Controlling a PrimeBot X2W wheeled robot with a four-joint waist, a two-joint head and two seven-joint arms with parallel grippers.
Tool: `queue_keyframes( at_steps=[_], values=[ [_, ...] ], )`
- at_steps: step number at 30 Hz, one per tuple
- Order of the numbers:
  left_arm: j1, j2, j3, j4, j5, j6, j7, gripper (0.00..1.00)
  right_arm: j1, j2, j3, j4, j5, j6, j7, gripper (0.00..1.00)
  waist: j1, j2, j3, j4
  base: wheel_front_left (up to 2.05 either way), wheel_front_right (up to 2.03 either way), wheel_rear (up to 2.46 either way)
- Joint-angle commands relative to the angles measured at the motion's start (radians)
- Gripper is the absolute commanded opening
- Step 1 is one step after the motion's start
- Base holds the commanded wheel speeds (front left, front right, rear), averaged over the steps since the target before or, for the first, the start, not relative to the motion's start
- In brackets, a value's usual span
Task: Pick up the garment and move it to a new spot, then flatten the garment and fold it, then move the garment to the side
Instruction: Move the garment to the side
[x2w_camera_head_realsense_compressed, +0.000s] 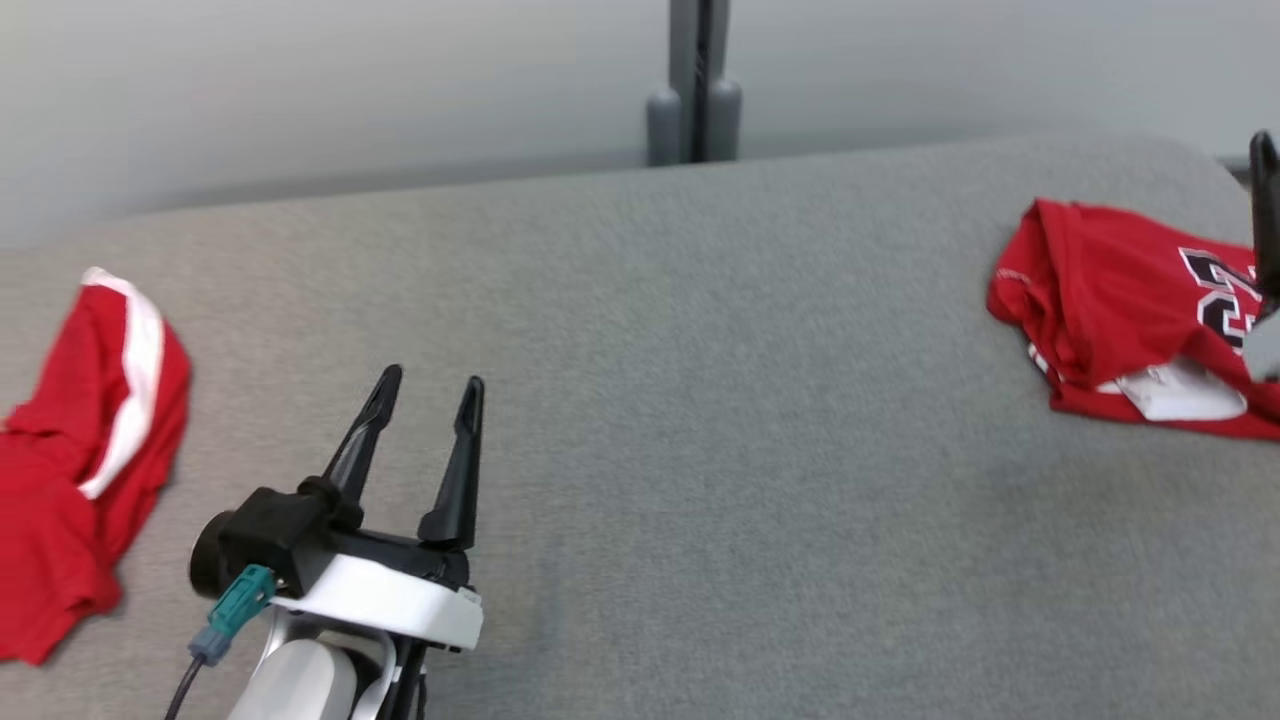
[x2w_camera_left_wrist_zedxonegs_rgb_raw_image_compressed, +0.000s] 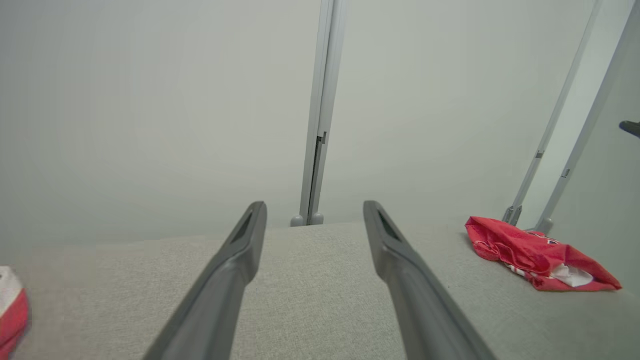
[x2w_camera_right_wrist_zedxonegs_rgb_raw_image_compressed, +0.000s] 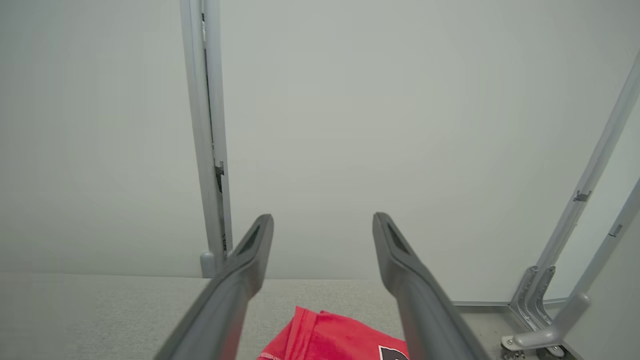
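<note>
The garment (x2w_camera_head_realsense_compressed: 1120, 310) is a red jersey with a black and white number, lying folded in a bundle at the far right of the grey cloth-covered table (x2w_camera_head_realsense_compressed: 700, 400). It also shows as the garment (x2w_camera_left_wrist_zedxonegs_rgb_raw_image_compressed: 530, 252) and the garment (x2w_camera_right_wrist_zedxonegs_rgb_raw_image_compressed: 330, 337). My right gripper (x2w_camera_right_wrist_zedxonegs_rgb_raw_image_compressed: 322, 219) hovers well above it, open, with nothing between its fingers. One of its dark fingers (x2w_camera_head_realsense_compressed: 1265, 210) rises at the right edge of the head view. My left gripper (x2w_camera_head_realsense_compressed: 431, 380) is open and empty over the table's near left, also seen as the left gripper (x2w_camera_left_wrist_zedxonegs_rgb_raw_image_compressed: 314, 205).
A second red garment with a white stripe (x2w_camera_head_realsense_compressed: 80, 450) lies crumpled at the table's left edge. A grey post (x2w_camera_head_realsense_compressed: 695, 80) stands behind the far edge against a pale wall. Slanted metal frame legs (x2w_camera_right_wrist_zedxonegs_rgb_raw_image_compressed: 550, 300) stand beyond the table's right end.
</note>
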Motion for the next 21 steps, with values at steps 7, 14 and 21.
queue_keyframes(
  at_steps=[7,14,21],
  values=[
    [0.063,0.028,0.05,-0.001,-0.008,0.043,-0.01,1.0,0.324,0.044,-0.09,-0.327,0.028,0.0,0.078,1.0,0.0,0.0,-0.14,0.115,0.0,0.0,0.0],
    [0.105,0.046,0.075,-0.008,-0.015,0.068,-0.014,1.0,0.616,0.166,-0.189,-0.62,-0.024,0.0,0.136,1.0,0.0,0.0,-0.163,0.153,0.0,0.0,0.0],
    [0.143,0.037,0.074,0.011,-0.017,0.072,-0.02,1.0,0.801,0.255,-0.234,-0.766,-0.061,0.0,0.113,1.0,0.0,0.0,-0.176,0.163,0.0,0.0,0.0]
  ],
)
